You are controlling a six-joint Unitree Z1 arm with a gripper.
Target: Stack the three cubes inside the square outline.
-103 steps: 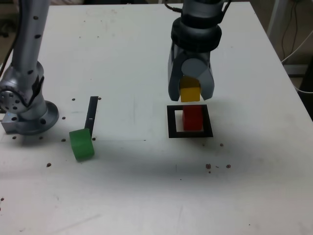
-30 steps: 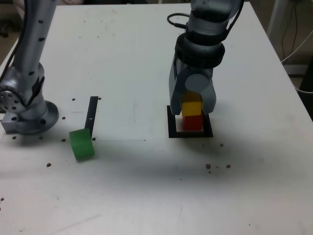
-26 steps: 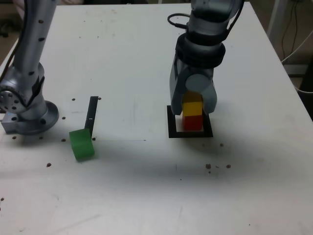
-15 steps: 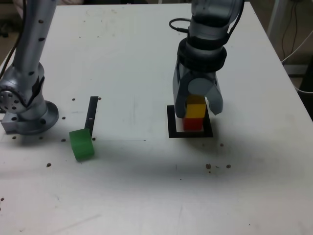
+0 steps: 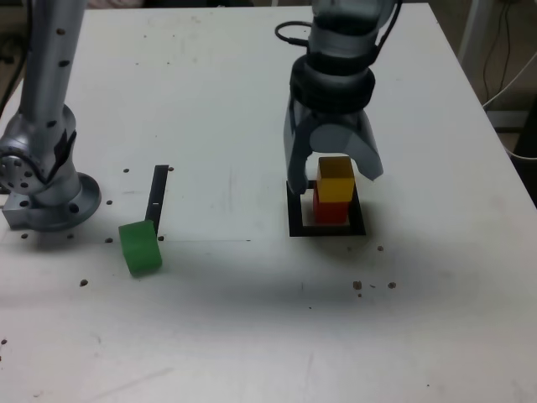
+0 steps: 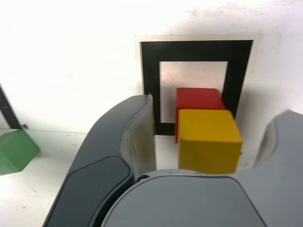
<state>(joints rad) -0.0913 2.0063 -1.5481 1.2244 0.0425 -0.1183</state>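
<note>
1. Spread apart since the earlier frame, the fingers (image 5: 299,168) have been opened around the yellow cube (image 5: 336,180), and the wrist of the arm (image 5: 336,71) has been shifted slightly toward the exterior view's left.
2. By the fingers, a wide stance is now shown; nothing is held, and in the wrist view a gap can be seen between each fingertip and the yellow cube.
3. Right of centre in the exterior frame, the yellow cube is stacked on the red cube (image 5: 330,211), set a little off toward the exterior view's right, so the two are not quite aligned.
4. Beneath it, the red cube is contained within the square outline (image 5: 295,220), closer to its right-hand side in the exterior view; bare white centre is left exposed beside it.
5. Well apart from the stack, the green cube (image 5: 140,248) is placed on the surface (image 5: 210,327) in the lower left of the exterior frame, turned at an angle, near the lower end of the black strip (image 5: 157,193).
6. At the left edge of the exterior frame, the arm's base (image 5: 52,197) is seen; at the upper centre, a loop of black cable (image 5: 289,38) is carried beside the wrist.
</note>
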